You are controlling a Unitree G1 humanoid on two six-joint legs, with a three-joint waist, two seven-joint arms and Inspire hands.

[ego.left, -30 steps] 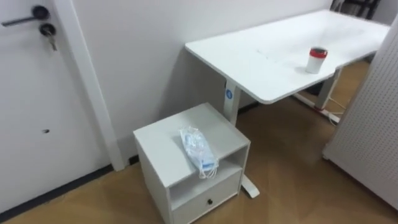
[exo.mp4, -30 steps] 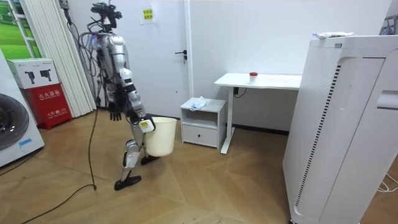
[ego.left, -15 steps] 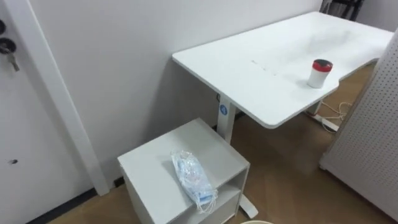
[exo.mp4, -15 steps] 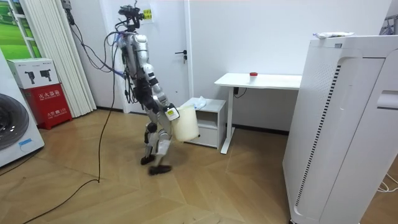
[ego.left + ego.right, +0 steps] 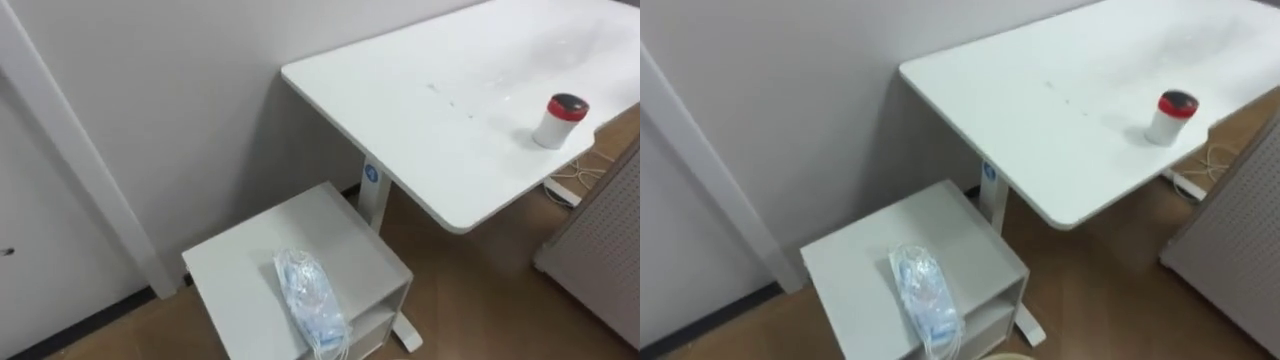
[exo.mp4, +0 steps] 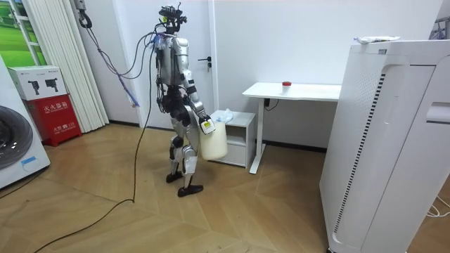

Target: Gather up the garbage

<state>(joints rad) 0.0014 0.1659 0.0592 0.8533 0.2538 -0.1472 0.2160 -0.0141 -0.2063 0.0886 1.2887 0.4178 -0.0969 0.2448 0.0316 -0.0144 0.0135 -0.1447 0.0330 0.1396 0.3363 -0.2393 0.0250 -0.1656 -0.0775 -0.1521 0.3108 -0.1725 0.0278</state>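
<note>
- I am seeing the robot standing on the wood floor (image 6: 232, 211), just beside the low white cabinet (image 5: 240, 275), on the room view's left of it.
- The cabinet is sitting against the wall, between the door frame (image 5: 75, 170) and the desk's leg (image 5: 375, 195).
- The desk (image 5: 450, 90) is overhanging the cabinet's far right corner. Its rounded near corner is jutting toward the perforated panel (image 5: 600, 270), and bare floor is showing between the two.
- In the room view, open floor is lying all around the robot. A tall white appliance (image 6: 387, 140) is standing well apart on the room view's right.
- A white cup with a red lid (image 5: 557, 121) is standing upright on the desk near its front edge.
- The right robot hand (image 6: 205, 126) is sitting at the rim of a cream bin (image 6: 214, 142), which is hanging by the robot's thigh. I cannot tell how the robot hand is gripping it.
- The garbage, a plastic packet (image 5: 310, 300), is lying flat on the cabinet top right of centre, with its near end reaching the front edge.
- The packet is looking clear and crinkled, long and narrow, with pale blue and white showing through.
</note>
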